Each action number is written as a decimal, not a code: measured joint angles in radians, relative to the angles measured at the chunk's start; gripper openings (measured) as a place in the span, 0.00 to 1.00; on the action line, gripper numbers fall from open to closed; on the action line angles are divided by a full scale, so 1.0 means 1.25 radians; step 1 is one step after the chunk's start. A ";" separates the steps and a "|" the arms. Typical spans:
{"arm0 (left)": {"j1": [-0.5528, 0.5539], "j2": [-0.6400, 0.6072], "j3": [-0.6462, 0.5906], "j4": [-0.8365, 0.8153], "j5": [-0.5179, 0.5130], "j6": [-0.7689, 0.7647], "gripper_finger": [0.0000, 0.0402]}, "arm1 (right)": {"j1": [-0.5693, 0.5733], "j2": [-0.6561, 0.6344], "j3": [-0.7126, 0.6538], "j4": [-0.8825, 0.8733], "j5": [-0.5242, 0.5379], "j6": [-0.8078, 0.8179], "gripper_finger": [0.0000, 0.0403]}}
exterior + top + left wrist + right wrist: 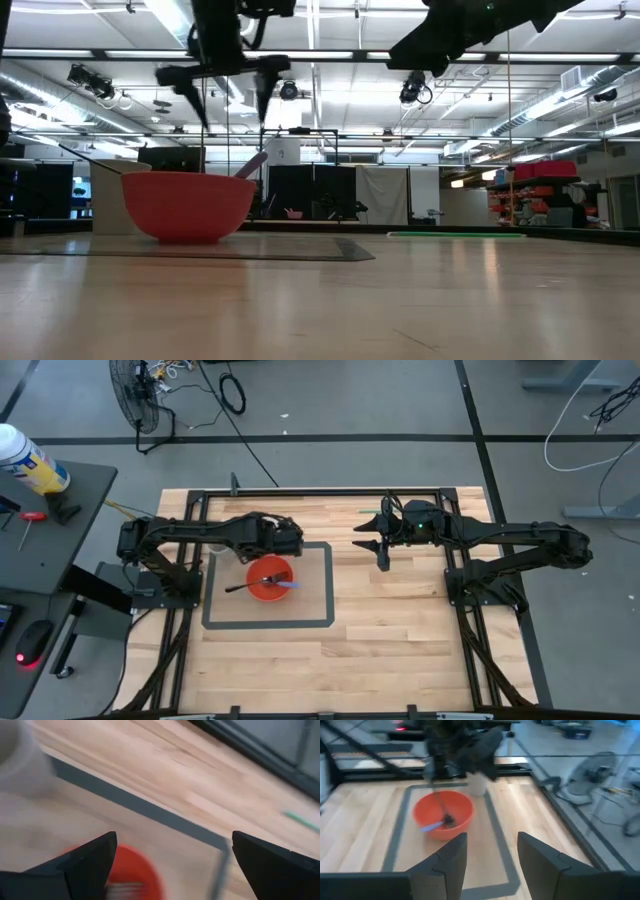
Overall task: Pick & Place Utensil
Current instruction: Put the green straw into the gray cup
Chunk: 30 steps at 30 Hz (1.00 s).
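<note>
utensil in bowl, left pincer above

A grey concrete floor crossed by dark lines surrounds the wooden table, with a black floor fan and loose cables beyond its far edge. A dark side desk beside the table's left edge carries a spray can. In the low view, long ceiling lights and ducts run overhead above black curtains and red shelving.
</note>
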 joint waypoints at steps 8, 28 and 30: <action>0.001 0.000 0.001 0.266 -0.001 0.066 0.99 | -0.006 -0.005 0.000 -0.023 -0.162 -0.135 0.44; 0.053 0.000 0.001 0.341 -0.226 1.146 0.99 | -0.006 -0.004 0.000 0.069 -0.128 -0.029 0.44; 0.052 0.000 0.000 0.339 -0.218 1.146 0.99 | -0.006 -0.002 0.000 0.081 -0.119 0.003 0.44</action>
